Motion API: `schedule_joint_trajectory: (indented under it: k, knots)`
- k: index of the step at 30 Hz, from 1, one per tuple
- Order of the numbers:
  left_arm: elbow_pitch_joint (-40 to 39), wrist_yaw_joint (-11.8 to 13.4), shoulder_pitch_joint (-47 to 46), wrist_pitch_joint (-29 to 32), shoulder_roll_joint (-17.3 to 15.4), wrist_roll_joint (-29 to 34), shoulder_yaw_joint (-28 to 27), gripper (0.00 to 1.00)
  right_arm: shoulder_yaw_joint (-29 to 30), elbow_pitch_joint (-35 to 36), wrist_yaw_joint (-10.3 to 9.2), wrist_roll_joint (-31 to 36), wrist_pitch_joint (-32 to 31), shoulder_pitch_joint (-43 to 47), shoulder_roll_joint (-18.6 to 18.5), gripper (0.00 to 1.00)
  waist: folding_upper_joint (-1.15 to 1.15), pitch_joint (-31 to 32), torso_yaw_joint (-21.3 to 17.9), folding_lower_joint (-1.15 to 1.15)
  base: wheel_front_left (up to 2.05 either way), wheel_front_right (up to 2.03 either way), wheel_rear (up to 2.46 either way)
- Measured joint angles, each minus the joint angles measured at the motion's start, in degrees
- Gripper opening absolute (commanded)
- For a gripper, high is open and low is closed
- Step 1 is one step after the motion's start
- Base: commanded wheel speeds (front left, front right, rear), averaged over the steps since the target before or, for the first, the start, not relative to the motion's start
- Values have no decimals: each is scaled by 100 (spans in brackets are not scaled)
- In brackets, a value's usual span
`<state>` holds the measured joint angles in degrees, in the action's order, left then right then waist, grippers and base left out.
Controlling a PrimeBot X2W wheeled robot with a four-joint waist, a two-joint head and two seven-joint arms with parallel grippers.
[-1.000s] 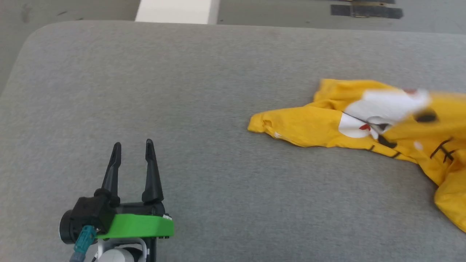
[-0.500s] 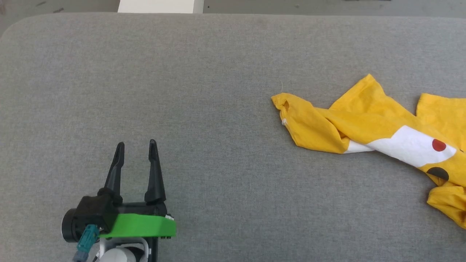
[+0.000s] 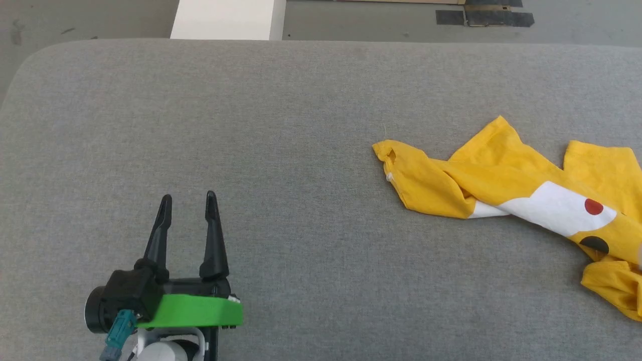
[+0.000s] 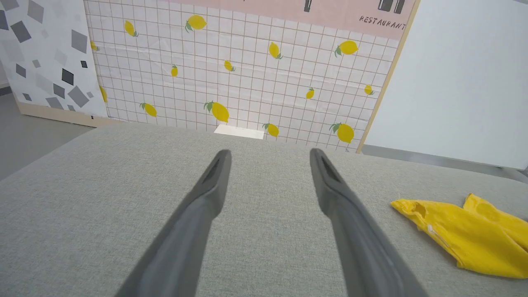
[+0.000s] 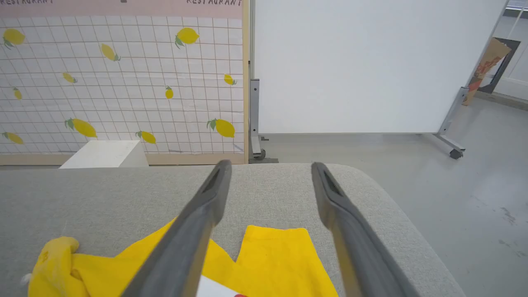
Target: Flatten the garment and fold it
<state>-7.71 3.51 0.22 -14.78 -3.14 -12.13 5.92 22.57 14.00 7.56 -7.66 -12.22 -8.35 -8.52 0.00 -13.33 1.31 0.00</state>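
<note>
Broad and padded, the grey upholstered surface (image 3: 301,125) carries everything. At its left the left hand (image 3: 188,196) hovers with fingers spread, holding nothing. Well to the right lies the bright yellow short-sleeved T-shirt of thin fabric (image 3: 501,175), twisted and bunched, so flattening and folding both appear undone. Above it the right hand (image 5: 271,165) is spread wide, empty. Count: one shirt, two hands.

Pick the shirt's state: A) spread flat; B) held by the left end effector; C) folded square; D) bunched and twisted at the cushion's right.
D: the shirt lies bunched and twisted on the right part of the cushion, well apart from the open left end effector, which holds nothing.
</note>
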Motion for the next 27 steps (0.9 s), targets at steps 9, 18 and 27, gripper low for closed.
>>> schedule_joint_trajectory:
  k: [9, 18, 27]
  knots:
    - [-75, -42, 250, 0, 0, 56, 87, 100, -490, -16, 1, 500, 1073, 1284, 560, 100, 0, 60, 84, 0, 0, 0, 0]
    - [-8, -272, -171, 75, -91, 372, 382, 100, -485, -132, 1, 344, 1326, 1280, 559, 100, 0, -63, -20, 0, 0, 0, 0]
    - [766, -987, -2797, 1615, -240, 704, 1511, 100, -259, 226, 1, 359, 1220, 946, 559, 100, 0, -484, -48, 0, 0, 0, 0]
